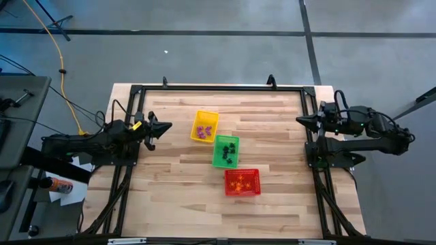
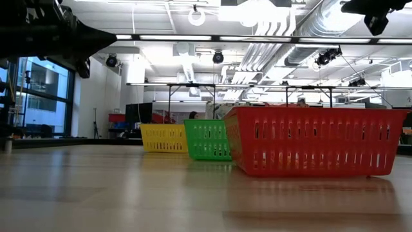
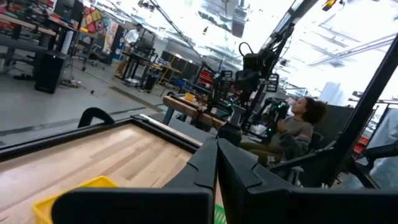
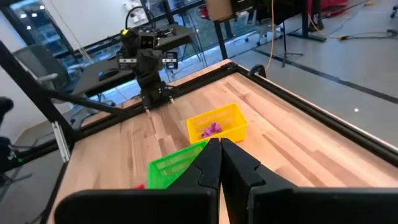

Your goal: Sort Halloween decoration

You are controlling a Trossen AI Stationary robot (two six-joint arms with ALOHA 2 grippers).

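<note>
Three small mesh baskets stand in a slanting row on the table. The yellow basket (image 1: 204, 126) holds purple trinkets (image 1: 203, 130), also seen as purple trinkets (image 4: 212, 129) in the right wrist view. The green basket (image 1: 226, 151) holds black trinkets (image 1: 229, 151). The red basket (image 1: 242, 182) holds orange trinkets (image 1: 240, 182). My left gripper (image 1: 167, 125) hovers shut at the table's left side, apart from the baskets. My right gripper (image 1: 298, 121) hovers shut at the right side, also clear of them.
A black frame (image 1: 218, 88) rims the table's far edge and both sides. Bare wood lies between each gripper and the baskets and along the near edge. A person (image 3: 297, 124) sits beyond the table's right side, past the right arm.
</note>
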